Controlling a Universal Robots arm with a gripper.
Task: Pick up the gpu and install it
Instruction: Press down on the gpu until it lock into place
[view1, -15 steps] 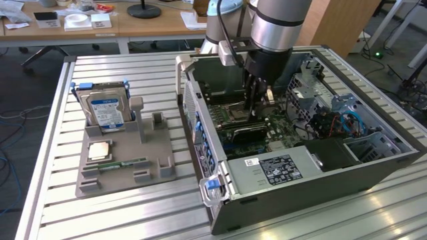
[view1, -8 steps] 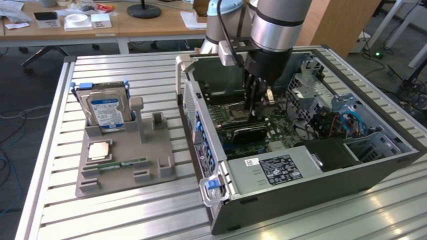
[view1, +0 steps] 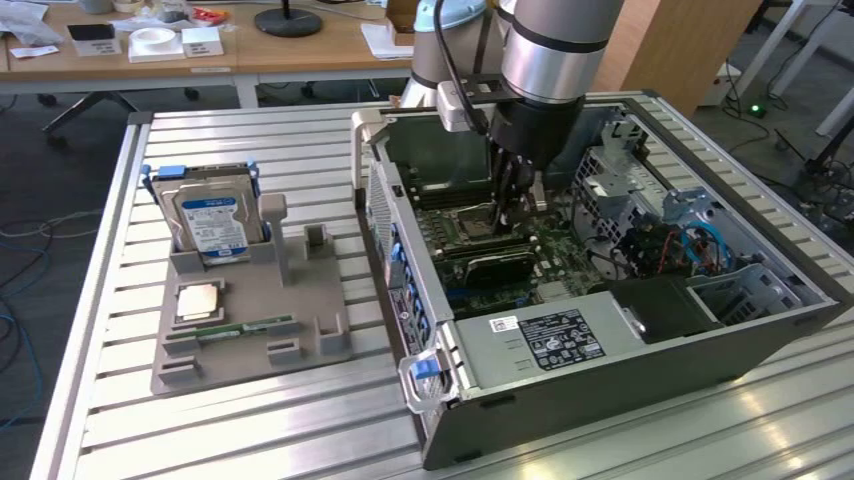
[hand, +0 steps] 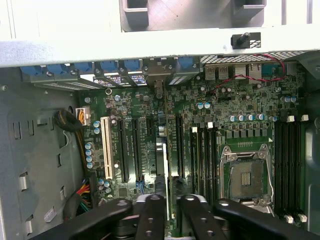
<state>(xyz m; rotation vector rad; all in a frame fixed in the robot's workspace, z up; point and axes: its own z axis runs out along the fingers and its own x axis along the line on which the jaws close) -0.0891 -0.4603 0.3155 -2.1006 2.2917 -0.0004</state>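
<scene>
Inside the computer case (view1: 441, 420): the gpu (view1: 501, 264) stands on edge on the green motherboard (hand: 225, 107), directly under the gripper (view1: 505, 215).
Gpu, exterior view: a low, flat, dark slab with a black face, set lengthwise among the black slots just in front of the processor socket (view1: 478, 215).
Gpu, wrist view: seen edge-on as a thin dark strip (hand: 161, 160) with a pale line along one side. It runs between two long black slots, and its near end passes beneath the gripper (hand: 171, 200).
Bracket end: too hidden to make out.
Seating: I cannot tell whether the card is fully down in its slot.
Gripper: pointed straight down into the case, right over the card and straddling its line. I cannot tell whether it is clamped on the card or loose from it.
Neighbours on the board: a white slot (hand: 106, 147) lies well to one side of the card. The bare processor socket (hand: 247, 180) and the memory slots lie to the other.
Beside the case: a grey holder (view1: 300, 345) sits on the slatted table (view1: 200, 430) to the exterior view's left.
On the holder: a blue-labelled hard drive (view1: 214, 222) stands upright, a processor chip (view1: 198, 300) lies flat, and a green memory stick (view1: 247, 327) lies nearby.
</scene>
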